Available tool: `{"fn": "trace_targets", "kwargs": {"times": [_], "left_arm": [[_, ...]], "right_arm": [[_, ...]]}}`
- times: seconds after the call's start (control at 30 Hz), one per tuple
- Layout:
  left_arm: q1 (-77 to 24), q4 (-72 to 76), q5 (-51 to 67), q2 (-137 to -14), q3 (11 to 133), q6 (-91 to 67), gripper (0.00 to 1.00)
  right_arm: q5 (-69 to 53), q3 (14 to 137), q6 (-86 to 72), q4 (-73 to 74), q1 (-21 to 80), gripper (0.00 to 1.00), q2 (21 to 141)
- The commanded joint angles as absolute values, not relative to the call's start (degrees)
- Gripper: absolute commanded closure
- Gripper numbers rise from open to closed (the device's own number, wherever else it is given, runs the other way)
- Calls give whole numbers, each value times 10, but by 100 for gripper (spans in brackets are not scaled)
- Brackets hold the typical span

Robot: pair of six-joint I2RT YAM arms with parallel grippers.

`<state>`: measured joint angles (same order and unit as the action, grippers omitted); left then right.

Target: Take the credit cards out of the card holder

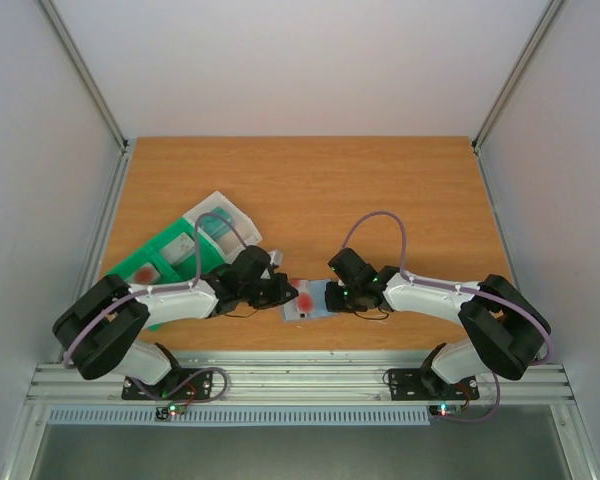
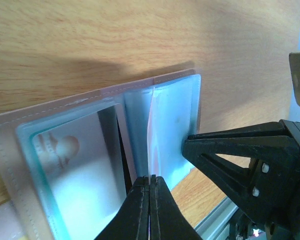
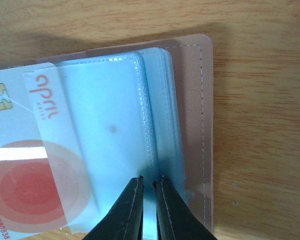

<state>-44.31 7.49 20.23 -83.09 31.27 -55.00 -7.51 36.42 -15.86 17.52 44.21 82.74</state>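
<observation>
Left claw [image 2: 150,179] clamped on card holder [image 2: 5,150] thin glossy leaf; right claw [image 3: 149,181] pinching clear sleeve stack.

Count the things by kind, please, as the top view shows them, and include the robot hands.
card holder: 1
cards with a red circle: 2
green tray: 1
clear box: 1
robot hands: 2, left hand and right hand
Total: 7

I see white-shelled arms [image 1: 175,298] [image 1: 435,295], black joints [image 1: 105,325], a lilac cable [image 1: 375,220] along each. Black base plates [image 1: 178,386] sit on the aluminium rail [image 1: 300,380]. The right gripper's [image 3: 149,181] black fingers [image 2: 230,150] carry silver screws [image 2: 262,168].
</observation>
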Motion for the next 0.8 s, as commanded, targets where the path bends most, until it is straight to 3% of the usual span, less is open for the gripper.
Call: {"fn": "trace_targets", "kwargs": {"times": [0.0, 0.3, 0.53, 0.77], "left_arm": [[-437, 30, 153, -791, 304, -536, 100], [-434, -38, 105, -682, 296, -547, 99], [-433, -8, 122, -596, 284, -557, 99], [-434, 45, 166, -537, 285, -569, 100]], "right_arm": [[-50, 355, -164, 200, 441, 90, 845], [-66, 356, -157, 194, 441, 87, 791], [-95, 339, -178, 190, 441, 75, 627], [-128, 323, -248, 167, 441, 55, 481]]}}
